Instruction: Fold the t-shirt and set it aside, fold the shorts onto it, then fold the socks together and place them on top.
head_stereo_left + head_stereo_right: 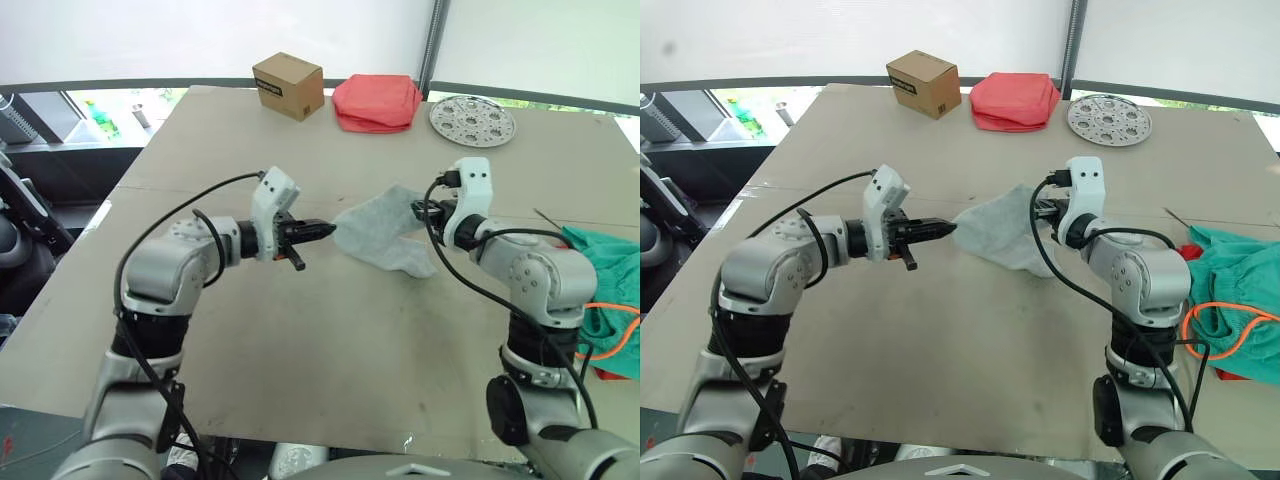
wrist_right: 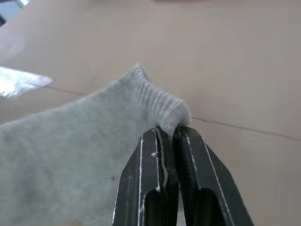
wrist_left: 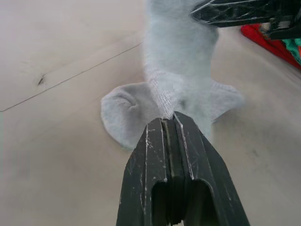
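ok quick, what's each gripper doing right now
Left gripper: closed on the socks.
Right gripper: closed on the socks' ribbed cuff.

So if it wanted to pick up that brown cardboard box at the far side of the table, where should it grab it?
Probably across the two long side walls of the cardboard box, coming down from above. It stands flat on the table, its top closed and level, with the folded red cloth close beside it on the right. The left tool is nearer, but it is shut on the socks, as is the right tool.
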